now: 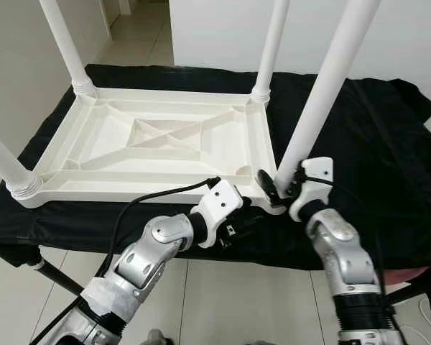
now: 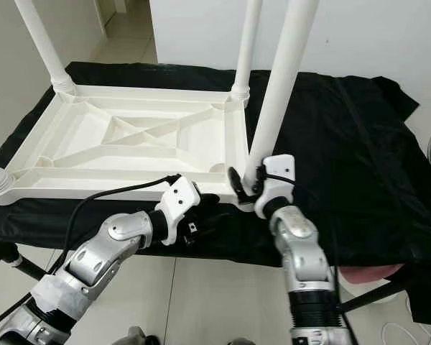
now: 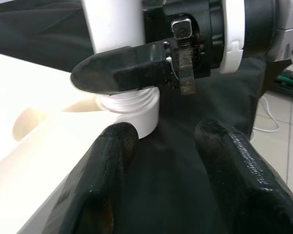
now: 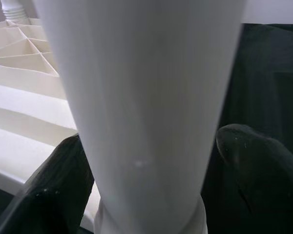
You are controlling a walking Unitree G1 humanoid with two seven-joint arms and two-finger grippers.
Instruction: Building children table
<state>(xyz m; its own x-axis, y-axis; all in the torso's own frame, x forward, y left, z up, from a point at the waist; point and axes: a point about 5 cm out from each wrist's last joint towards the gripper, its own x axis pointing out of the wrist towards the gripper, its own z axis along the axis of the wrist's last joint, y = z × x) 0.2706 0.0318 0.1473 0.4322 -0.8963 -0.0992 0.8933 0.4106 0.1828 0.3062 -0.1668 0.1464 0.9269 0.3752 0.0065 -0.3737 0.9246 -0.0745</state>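
tabletop (image 1: 158,140) lay upside down on the black cloth (image 1: 359,151), ribs up, with four legs standing in its corner sockets. my right gripper (image 1: 281,188) sat at the base of the near right leg (image 1: 323,86), one finger on either side of it, as the right wrist view showed; whether the pads were actually pressing the plastic i could not tell. my left gripper (image 3: 163,170) was parted and holding nothing, low at the near edge just beside that same socket (image 3: 136,109).

threads were the worry. in the left wrist view some still showed above the socket collar, so i judged this leg not fully seated. if i turned it with the shaft tilted, it could cross-thread and jam. if my fingers slid on the smooth white tube, i would spin without tightening. the top also sat close to the cloth's front edge, and a hard push there could drag it off, since my left gripper was bracing nothing.
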